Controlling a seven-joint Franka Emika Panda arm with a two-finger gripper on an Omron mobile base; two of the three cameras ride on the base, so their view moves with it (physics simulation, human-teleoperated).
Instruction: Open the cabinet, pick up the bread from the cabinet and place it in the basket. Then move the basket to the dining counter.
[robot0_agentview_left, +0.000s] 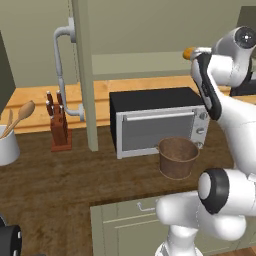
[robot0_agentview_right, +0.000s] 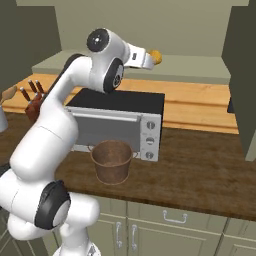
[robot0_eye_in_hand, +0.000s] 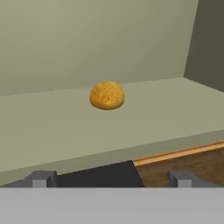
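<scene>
Golden-brown bread (robot0_eye_in_hand: 107, 95) lies on the open cabinet (robot0_eye_in_hand: 65, 127) shelf, ahead of the gripper (robot0_eye_in_hand: 111, 178), whose fingers stand apart.

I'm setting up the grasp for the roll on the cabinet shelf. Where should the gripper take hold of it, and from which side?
Grip the bread across its widest middle, coming straight in from the open front of the cabinet. It sits flat side down with a domed top, alone on the shelf, and the open gripper already faces it.

Golden-brown speckled bread (robot0_eye_in_hand: 107, 95); olive-green cabinet (robot0_eye_in_hand: 65, 127); brown basket (robot0_agentview_right: 113, 161); black-and-silver toaster oven (robot0_agentview_left: 159, 120).
</scene>
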